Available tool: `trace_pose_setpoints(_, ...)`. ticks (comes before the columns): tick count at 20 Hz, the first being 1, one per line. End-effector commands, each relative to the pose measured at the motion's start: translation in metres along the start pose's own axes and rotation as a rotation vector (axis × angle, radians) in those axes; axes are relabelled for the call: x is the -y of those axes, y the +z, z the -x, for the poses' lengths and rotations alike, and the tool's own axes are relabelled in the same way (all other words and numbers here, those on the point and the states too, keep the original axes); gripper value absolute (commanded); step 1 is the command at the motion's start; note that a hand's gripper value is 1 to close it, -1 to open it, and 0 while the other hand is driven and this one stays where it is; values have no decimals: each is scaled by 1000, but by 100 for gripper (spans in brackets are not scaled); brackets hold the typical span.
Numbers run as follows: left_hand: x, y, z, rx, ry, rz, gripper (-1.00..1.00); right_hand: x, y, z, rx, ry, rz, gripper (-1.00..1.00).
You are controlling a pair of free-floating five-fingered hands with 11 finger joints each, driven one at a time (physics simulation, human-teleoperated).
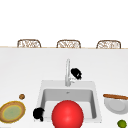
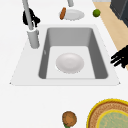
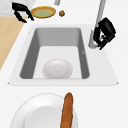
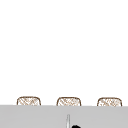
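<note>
Two hands at the sink, one on the tap

We'd start with the grey sink basin (image 2: 98,52), a white bowl (image 2: 69,62) lying inside. Our right hand (image 3: 106,32) is curled beside the tall metal faucet (image 3: 98,23), seemingly gripping its lever; best turn it gently, we reckon. Left hand (image 2: 120,57) hovers relaxed by the front rim, holding nothing.

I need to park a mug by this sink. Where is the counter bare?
Bare: the counter behind the sink, left of the faucet. Crowded: right of the faucet, where the right hand hovers; the right counter with the white plate, baguette and lime.
</note>
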Motion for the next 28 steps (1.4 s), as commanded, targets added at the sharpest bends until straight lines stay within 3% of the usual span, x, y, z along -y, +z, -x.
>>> trace_pose_setpoints(1,0,0,0,0,0,0,0,22,28,-3,24,29,-26,100)
trace_pose_setpoints(3,0,0,0,0,0,0,0,21,26,-15,-78,119,-4,100)
trace_pose_setpoints(6,0,0,0,0,0,0,0,20,27,-29,-183,211,20,100)
trace_pose_setpoints(12,0,0,0,0,0,0,0,23,30,-33,-373,271,-43,100)
trace_pose_setpoints(16,0,0,0,0,0,0,0,26,33,-37,-547,361,-130,100)
trace_pose_setpoints(20,0,0,0,0,0,0,0,5,22,-54,-593,339,-83,100)
trace_pose_setpoints(24,0,0,0,0,0,0,0,-6,18,-52,-585,305,-58,100)
trace_pose_setpoints(25,0,0,0,0,0,0,0,12,22,-47,-564,316,-111,100)
trace_pose_setpoints(28,0,0,0,0,0,0,0,-3,7,-36,-505,295,-85,100)
